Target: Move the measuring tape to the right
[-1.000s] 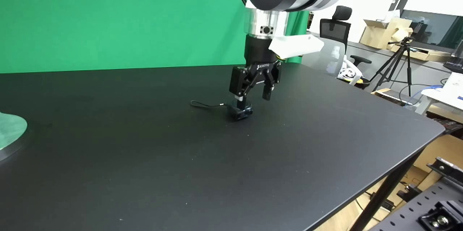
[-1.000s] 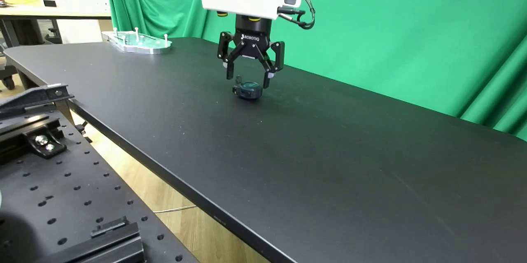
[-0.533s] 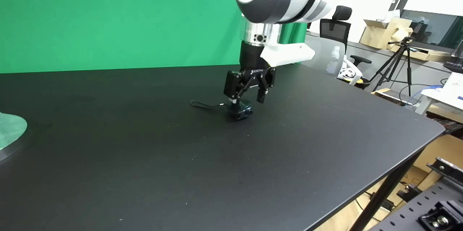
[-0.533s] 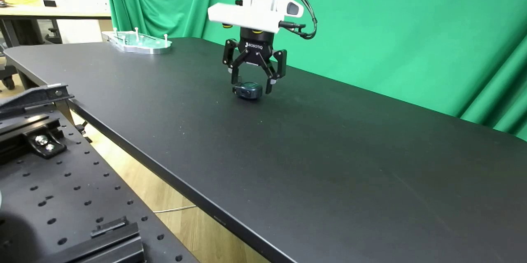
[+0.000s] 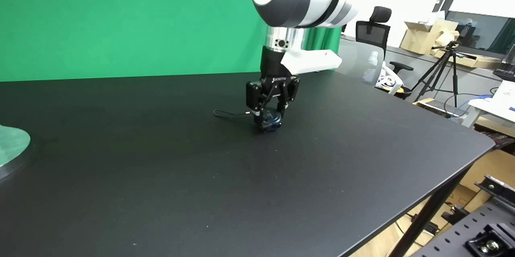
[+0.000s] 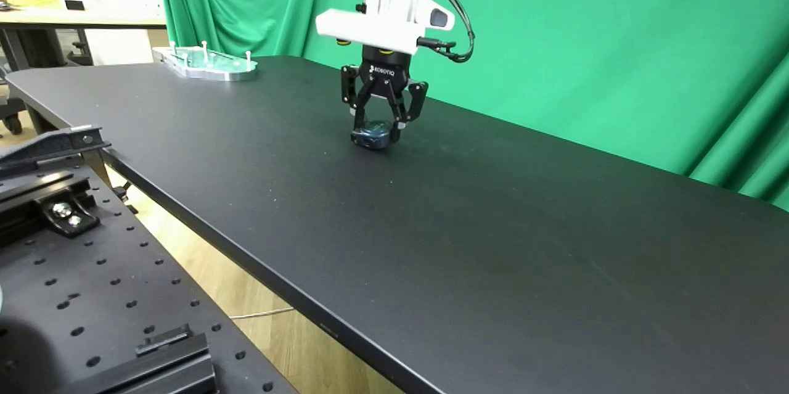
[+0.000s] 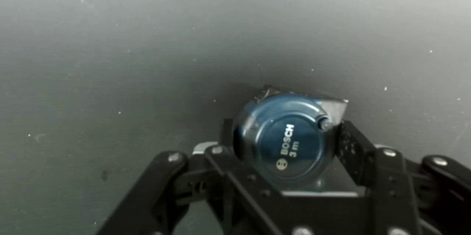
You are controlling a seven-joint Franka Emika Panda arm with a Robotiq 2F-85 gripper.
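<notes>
The measuring tape (image 7: 287, 143), a round blue case with a black rim and a metal tip, sits between the fingers of my gripper (image 7: 286, 129) in the wrist view. One finger (image 7: 355, 150) presses its right side; the finger opposite is against its left side. In both exterior views the jaws are shut on the measuring tape (image 5: 272, 120), low at the black tabletop. A thin dark wrist strap (image 5: 227, 113) trails from the case to the left in an exterior view. Whether the case still touches the table, I cannot tell.
The black table (image 6: 493, 246) has a front edge with a perforated metal bench (image 6: 117, 301) beyond it. A clear greenish plate with white pegs (image 6: 212, 67) stands at the far end. Part of a pale green disc (image 5: 12, 144) shows at the left border. Green curtain (image 5: 120, 23) hangs behind.
My gripper has come down a little and over the measuring tape, and its fingers have drawn in from wide open onto the case. The tape and strap have shifted only slightly.
</notes>
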